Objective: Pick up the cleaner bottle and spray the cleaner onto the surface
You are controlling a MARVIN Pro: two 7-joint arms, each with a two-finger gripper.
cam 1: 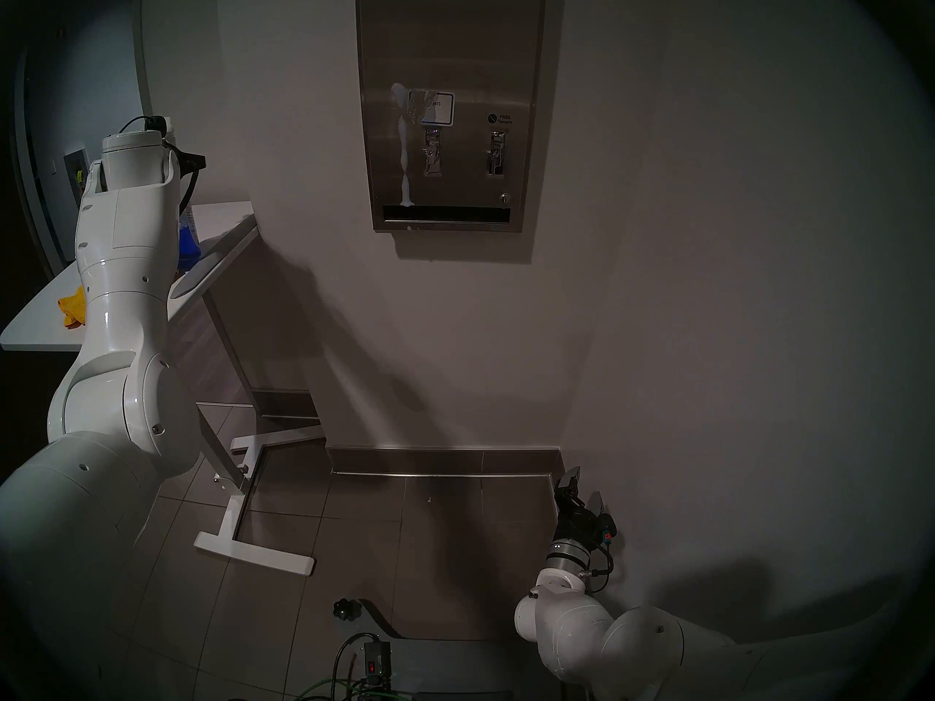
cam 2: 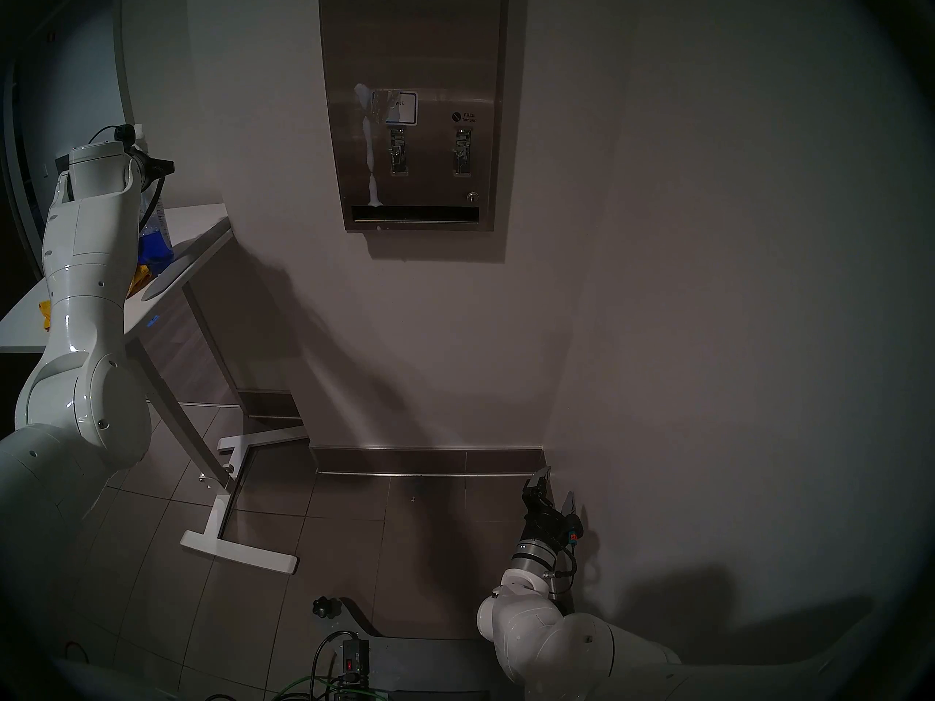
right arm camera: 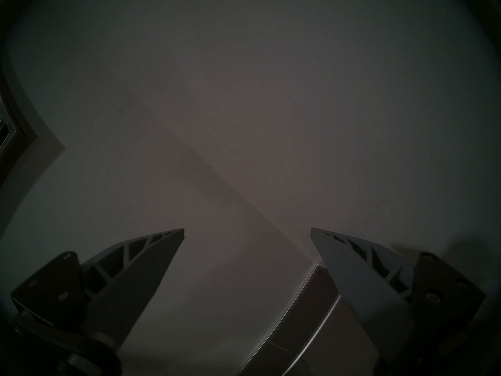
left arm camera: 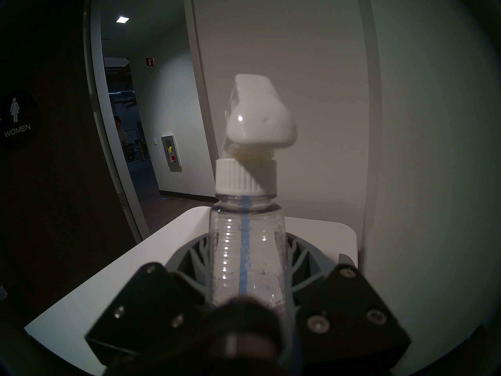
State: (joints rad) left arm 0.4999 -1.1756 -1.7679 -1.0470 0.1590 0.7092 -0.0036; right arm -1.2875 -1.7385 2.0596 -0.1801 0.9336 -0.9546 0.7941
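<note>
White foam streaks the steel dispenser panel (cam 1: 450, 103); left claw (left arm camera: 246, 261) grips the cleaner bottle (left arm camera: 245, 231), right claw (right arm camera: 246, 231) spread empty.

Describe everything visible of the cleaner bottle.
The cleaner bottle is clear ribbed plastic with a white ridged collar, a white trigger head and a blue-tinted dip tube down its middle. It stands upright in the left gripper, whose grey latticed fingers are shut on its upper body. Blue liquid fills its lower part in the head views, where the left arm hides most of it. It is held over the white table.
</note>
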